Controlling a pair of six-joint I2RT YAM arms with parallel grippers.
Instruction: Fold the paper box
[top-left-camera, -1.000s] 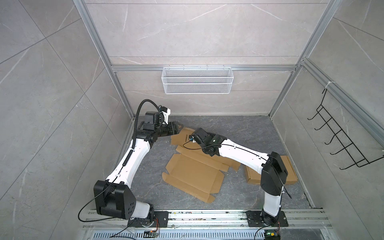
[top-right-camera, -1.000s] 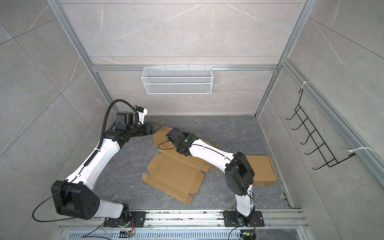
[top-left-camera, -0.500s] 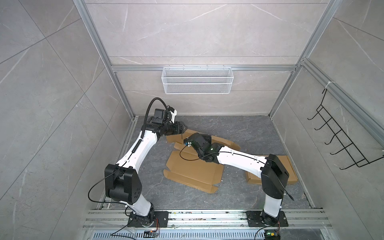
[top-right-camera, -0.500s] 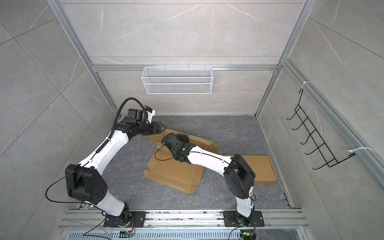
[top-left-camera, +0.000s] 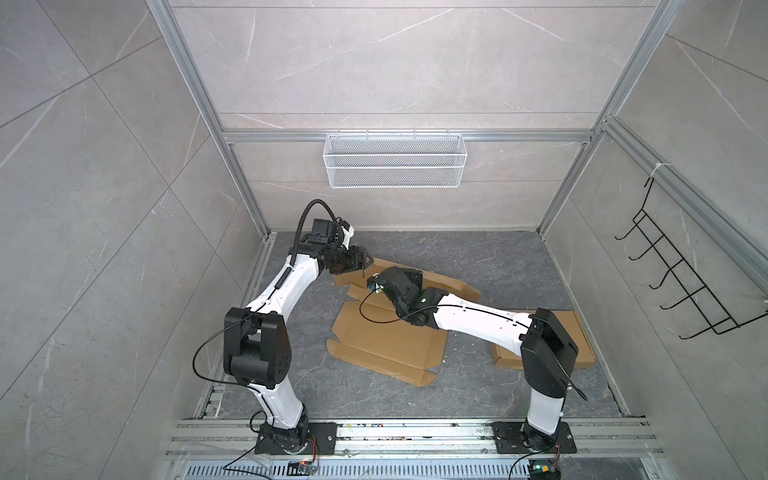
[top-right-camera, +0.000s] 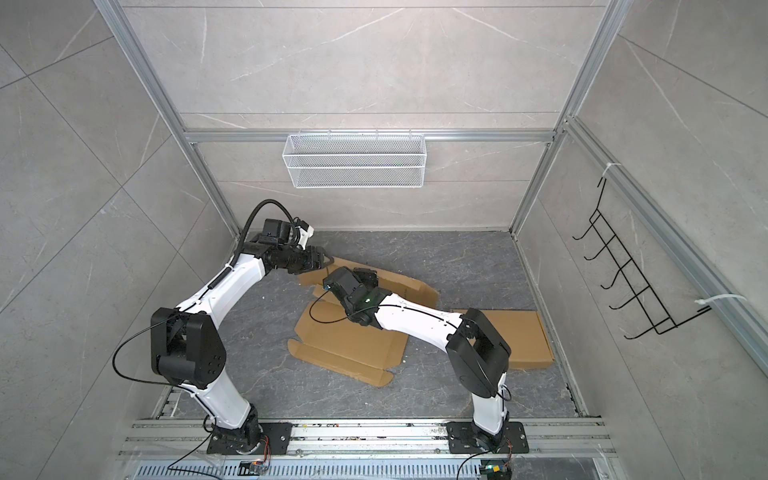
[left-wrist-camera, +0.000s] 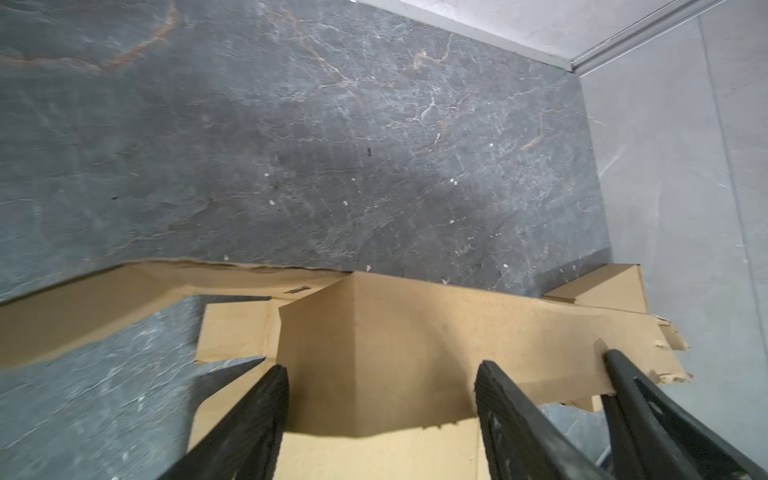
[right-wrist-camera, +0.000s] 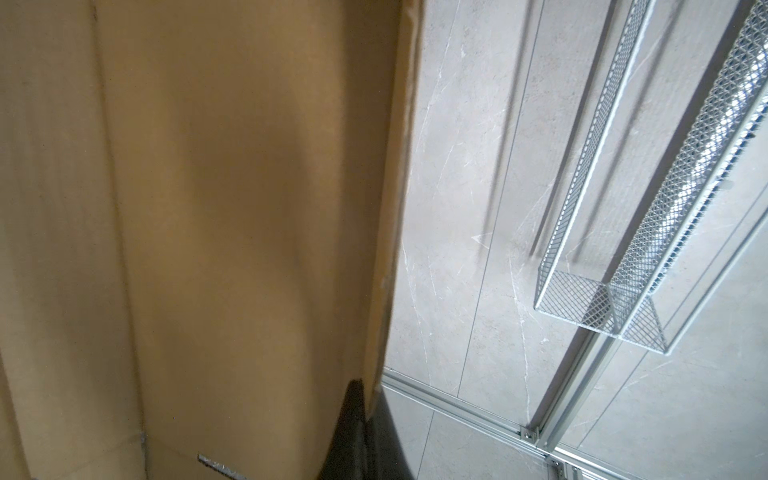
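Paper box: unfolded brown blank, mid-floor, far panel raised.
Right gripper: fingers pinched tight on that panel's edge.
Left gripper: fingers spread, astride the far-left flap.
Wire basket: hung on back wall.
Flat cardboard: floor, right side, partly hidden by right arm.
Hook rack: right wall.

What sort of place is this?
Probably a lab robot cell: aluminium frame around tiled panels, left arm and right arm bolted to a slotted rail, wall-hung wire basket and hook rack.
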